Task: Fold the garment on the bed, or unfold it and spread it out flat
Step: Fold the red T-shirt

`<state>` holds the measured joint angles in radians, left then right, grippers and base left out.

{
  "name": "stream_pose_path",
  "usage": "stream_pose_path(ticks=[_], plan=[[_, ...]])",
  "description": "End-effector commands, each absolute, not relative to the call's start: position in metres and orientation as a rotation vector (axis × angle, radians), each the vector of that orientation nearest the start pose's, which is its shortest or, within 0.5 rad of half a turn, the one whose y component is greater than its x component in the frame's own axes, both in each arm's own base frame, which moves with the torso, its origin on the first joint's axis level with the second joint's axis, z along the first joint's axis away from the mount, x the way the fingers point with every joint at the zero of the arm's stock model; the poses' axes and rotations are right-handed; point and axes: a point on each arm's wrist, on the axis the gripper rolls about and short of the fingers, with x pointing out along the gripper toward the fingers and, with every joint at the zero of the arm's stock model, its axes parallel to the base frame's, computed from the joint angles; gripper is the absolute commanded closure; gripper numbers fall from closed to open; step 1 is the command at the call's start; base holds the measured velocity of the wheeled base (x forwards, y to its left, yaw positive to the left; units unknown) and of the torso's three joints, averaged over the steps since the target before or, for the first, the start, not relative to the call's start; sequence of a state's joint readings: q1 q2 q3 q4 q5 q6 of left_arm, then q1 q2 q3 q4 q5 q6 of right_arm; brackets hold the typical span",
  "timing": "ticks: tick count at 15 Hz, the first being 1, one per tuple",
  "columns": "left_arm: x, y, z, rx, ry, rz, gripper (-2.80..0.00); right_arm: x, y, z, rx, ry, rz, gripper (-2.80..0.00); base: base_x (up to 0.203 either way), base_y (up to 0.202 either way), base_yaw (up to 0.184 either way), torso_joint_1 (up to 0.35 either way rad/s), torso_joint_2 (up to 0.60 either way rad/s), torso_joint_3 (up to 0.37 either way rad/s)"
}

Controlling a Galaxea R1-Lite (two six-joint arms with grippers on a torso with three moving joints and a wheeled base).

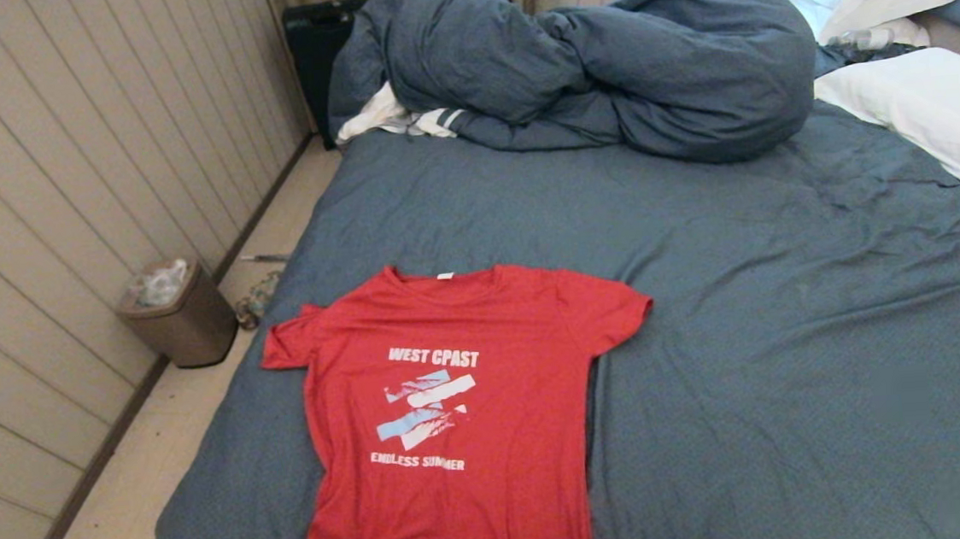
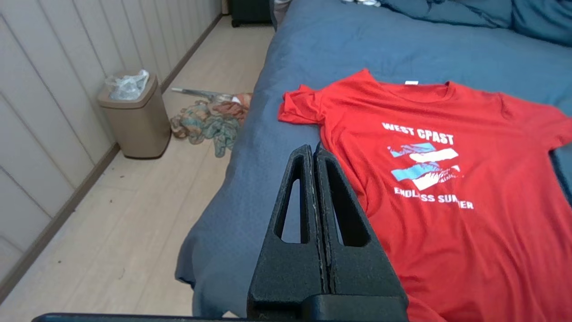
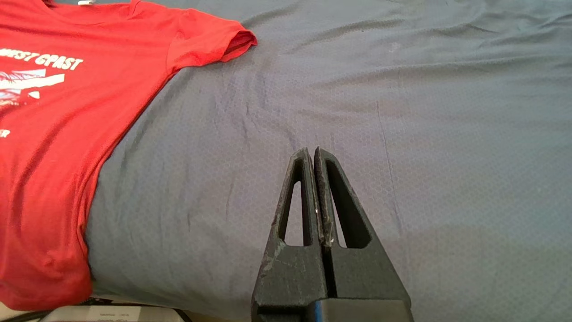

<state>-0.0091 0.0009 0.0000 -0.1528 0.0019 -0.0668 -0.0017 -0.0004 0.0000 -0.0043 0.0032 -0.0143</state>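
Observation:
The garment [image 1: 449, 418], a red T-shirt with white print, lies spread flat and face up on the near left part of the bed [image 1: 748, 300], collar toward the far end. Its left sleeve is slightly crumpled near the bed's edge. The same garment [image 2: 447, 179] takes up the right part of the left wrist view, where my left gripper [image 2: 313, 150] hangs shut and empty above the bed's left edge, beside the shirt's side. My right gripper [image 3: 313, 152] is shut and empty over bare sheet, apart from the garment [image 3: 53, 134]. Neither arm appears in the head view.
A bunched blue-grey duvet [image 1: 601, 71] and white pillows [image 1: 930, 105] lie at the far end, with a white striped cloth [image 1: 400, 121] beside the duvet. On the floor to the left stand a brown bin [image 1: 179, 314] and a heap of cloth [image 2: 210, 123]. A panelled wall [image 1: 55, 209] runs along the left.

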Motion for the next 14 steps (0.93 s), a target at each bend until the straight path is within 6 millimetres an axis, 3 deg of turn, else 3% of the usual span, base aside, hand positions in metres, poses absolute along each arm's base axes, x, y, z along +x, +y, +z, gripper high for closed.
stream_pose_path(ticks=[1, 4, 5, 7, 8, 9, 11, 14], plan=[[-0.020, 0.000, 0.080, -0.070, -0.115, -0.010, 0.00, -0.023, 0.000, 0.077, -0.014, -0.003, 0.003, 0.00, 0.000, 0.000, 0.000, 0.000, 0.00, 0.000], [-0.021, 0.000, 0.083, -0.072, -0.114, -0.012, 0.00, -0.026, 0.000, 0.085, -0.016, 0.014, 0.013, 0.00, 0.000, 0.000, 0.000, 0.000, 0.00, 0.000], [-0.024, 0.000, 0.098, -0.080, -0.129, -0.017, 0.00, -0.030, 0.000, 0.100, -0.017, 0.011, 0.020, 0.00, 0.000, 0.000, 0.000, 0.000, 0.00, 0.000], [-0.028, 0.000, 0.150, -0.111, -0.151, -0.038, 0.00, -0.036, 0.001, 0.140, -0.015, 0.040, 0.058, 0.00, 0.000, 0.000, 0.000, 0.000, 0.00, 0.000], [-0.018, -0.001, 0.171, -0.126, -0.097, -0.060, 0.00, -0.028, 0.002, 0.156, -0.012, 0.100, 0.075, 0.00, 0.000, 0.000, 0.000, 0.000, 0.00, 0.000], [-0.004, -0.001, 0.189, -0.144, -0.040, -0.086, 0.00, -0.017, 0.002, 0.173, -0.006, 0.154, 0.086, 0.00, 0.000, 0.000, 0.000, 0.000, 0.00, 0.000], [0.037, -0.004, 0.223, -0.199, 0.093, -0.139, 0.00, 0.024, 0.002, 0.208, 0.034, 0.281, 0.096, 0.00, 0.000, 0.000, 0.000, 0.000, 0.00, 0.000], [0.121, -0.007, 0.246, -0.268, 0.302, -0.175, 0.00, 0.120, 0.003, 0.246, 0.130, 0.465, 0.083, 0.00, 0.000, 0.000, 0.000, 0.000, 0.00, 0.000]])
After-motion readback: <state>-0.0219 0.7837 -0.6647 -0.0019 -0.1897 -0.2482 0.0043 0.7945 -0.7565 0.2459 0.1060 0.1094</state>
